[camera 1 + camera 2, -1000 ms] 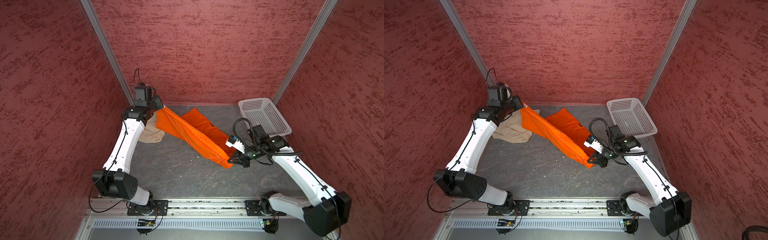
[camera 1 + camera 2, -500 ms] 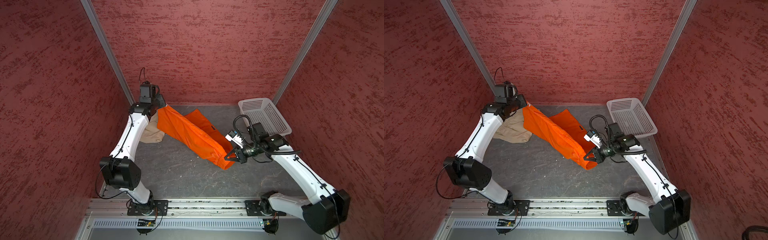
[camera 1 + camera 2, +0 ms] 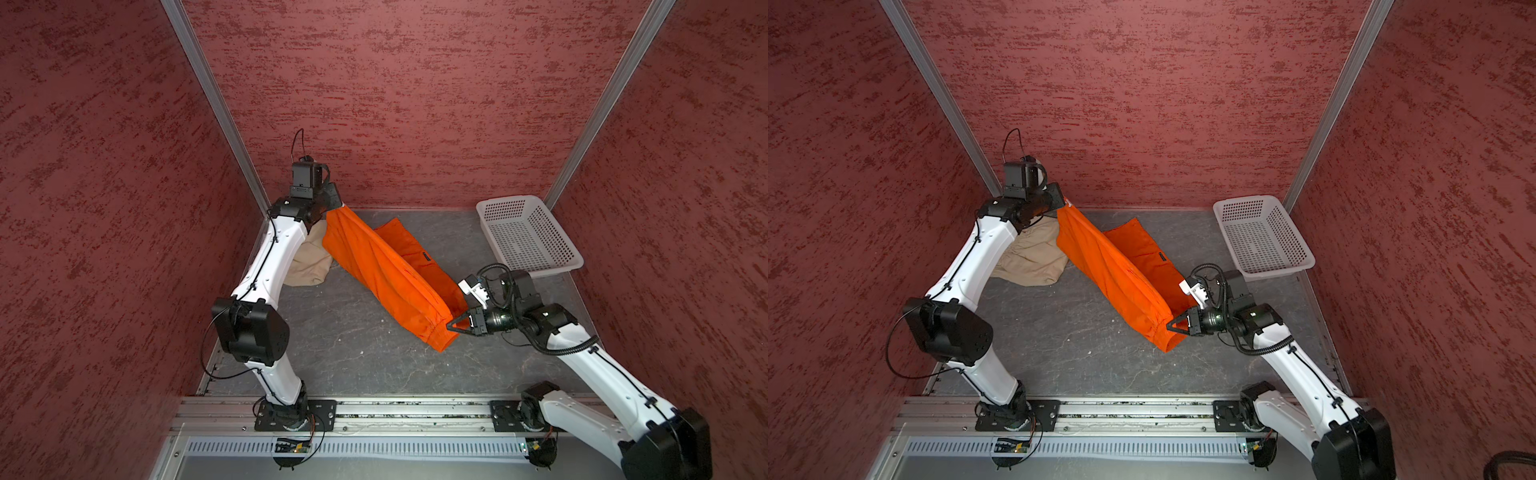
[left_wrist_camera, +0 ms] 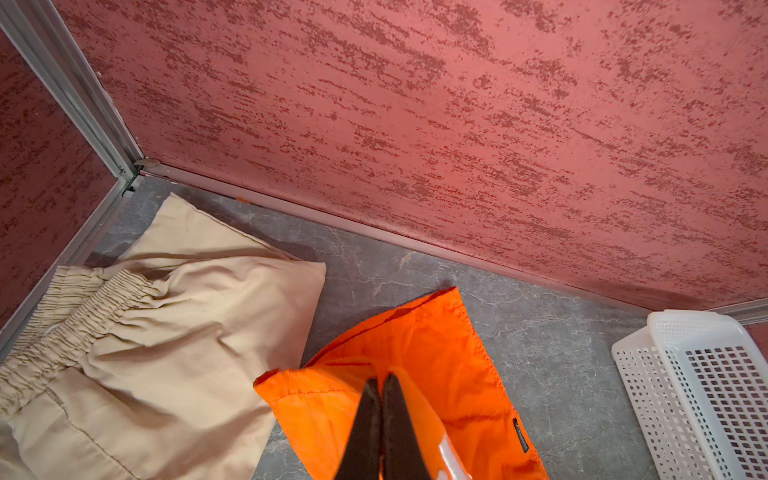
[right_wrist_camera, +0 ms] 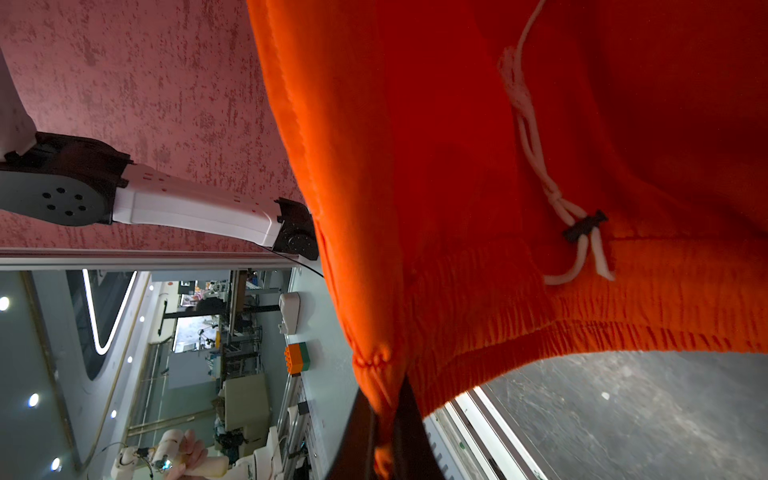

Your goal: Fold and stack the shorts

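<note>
**Held at Both Ends**

Mid-frame in both top views, my left gripper (image 3: 335, 208) is clamped on the upper end of the orange shorts (image 3: 386, 270). My right gripper (image 3: 451, 325) pinches their elastic waistband. The beige shorts (image 3: 309, 262) lie rumpled, left of centre.

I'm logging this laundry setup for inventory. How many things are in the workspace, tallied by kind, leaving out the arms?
Shorts: 2 (bright orange cloth shorts, beige cloth shorts)
Baskets: 1 (white perforated plastic basket)
Total: 3
</note>
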`<action>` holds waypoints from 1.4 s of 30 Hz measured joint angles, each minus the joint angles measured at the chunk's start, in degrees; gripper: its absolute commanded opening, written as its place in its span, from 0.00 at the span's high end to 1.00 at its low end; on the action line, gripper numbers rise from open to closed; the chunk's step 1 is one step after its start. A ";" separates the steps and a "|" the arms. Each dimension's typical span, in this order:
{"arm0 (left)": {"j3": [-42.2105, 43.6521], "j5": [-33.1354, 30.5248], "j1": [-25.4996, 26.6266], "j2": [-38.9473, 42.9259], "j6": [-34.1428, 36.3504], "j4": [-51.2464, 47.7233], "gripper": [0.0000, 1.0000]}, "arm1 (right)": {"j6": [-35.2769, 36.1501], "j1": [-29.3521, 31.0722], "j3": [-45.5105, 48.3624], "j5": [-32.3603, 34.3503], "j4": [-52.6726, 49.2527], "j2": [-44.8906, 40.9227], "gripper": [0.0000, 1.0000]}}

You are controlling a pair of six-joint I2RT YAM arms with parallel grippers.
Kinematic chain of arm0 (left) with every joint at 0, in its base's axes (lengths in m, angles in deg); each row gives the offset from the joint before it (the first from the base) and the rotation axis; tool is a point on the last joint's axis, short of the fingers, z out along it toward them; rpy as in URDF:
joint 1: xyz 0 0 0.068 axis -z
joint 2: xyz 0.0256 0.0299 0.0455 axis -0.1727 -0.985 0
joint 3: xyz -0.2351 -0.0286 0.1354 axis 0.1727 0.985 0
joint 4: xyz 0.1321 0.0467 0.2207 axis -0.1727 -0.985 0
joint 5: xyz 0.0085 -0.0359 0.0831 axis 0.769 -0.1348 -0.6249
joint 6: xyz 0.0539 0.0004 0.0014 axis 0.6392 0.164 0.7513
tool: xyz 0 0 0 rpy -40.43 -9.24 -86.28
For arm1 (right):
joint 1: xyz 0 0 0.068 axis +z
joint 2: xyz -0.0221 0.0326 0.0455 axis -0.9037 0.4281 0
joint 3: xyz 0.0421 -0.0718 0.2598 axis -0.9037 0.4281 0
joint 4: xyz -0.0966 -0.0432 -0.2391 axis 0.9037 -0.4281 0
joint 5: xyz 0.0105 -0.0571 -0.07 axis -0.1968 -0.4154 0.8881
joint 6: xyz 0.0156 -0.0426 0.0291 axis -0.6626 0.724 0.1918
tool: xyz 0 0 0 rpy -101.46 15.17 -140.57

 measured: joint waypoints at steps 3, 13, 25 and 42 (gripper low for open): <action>-1.99 -0.17 0.28 -1.44 0.57 -0.22 0.95 | -1.57 0.00 -0.02 0.11 0.81 0.15 1.00; -2.91 -0.96 0.94 -1.62 1.77 0.07 0.95 | -1.66 -0.02 -0.92 0.48 -0.59 -0.70 1.00; -3.61 -0.96 1.49 -2.45 2.19 -0.15 0.95 | -6.43 -0.02 1.16 -0.44 1.05 -2.54 1.00; -18.40 -2.34 5.60 -18.43 4.94 -3.56 0.95 | -10.45 -4.68 4.87 -0.57 3.37 2.23 1.00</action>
